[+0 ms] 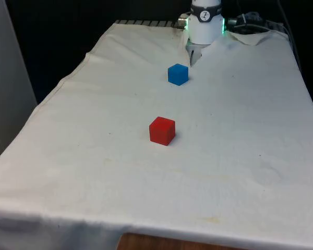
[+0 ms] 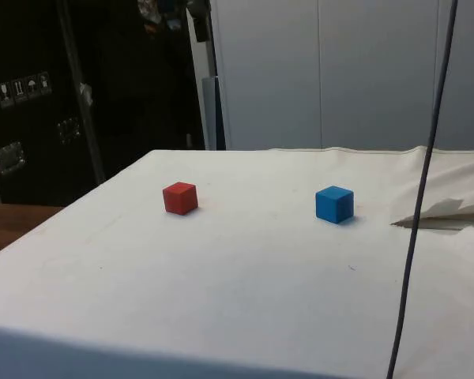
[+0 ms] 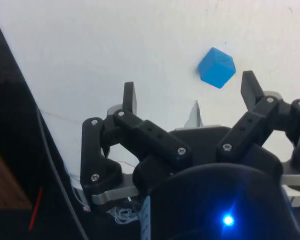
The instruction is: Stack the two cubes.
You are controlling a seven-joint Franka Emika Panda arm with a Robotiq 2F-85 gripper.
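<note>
A red cube [image 1: 162, 130] rests on the white cloth near the table's middle, also in the side view [image 2: 180, 197]. A blue cube [image 1: 178, 74] sits farther back, closer to the robot's base, and appears in the side view [image 2: 334, 204] too. In the wrist view my gripper [image 3: 190, 92] hangs high above the cloth, open, with nothing between its fingers [image 3: 129, 97]. The blue cube [image 3: 217, 67] lies far below, a little beyond the fingertips and nearer one finger [image 3: 250, 87].
The white cloth [image 1: 240, 156] covers the whole table, with a fold near the robot's base [image 1: 206, 26]. A dark cable [image 2: 423, 189] hangs across the side view. The table edge and dark floor [image 3: 10, 150] lie beside the gripper in the wrist view.
</note>
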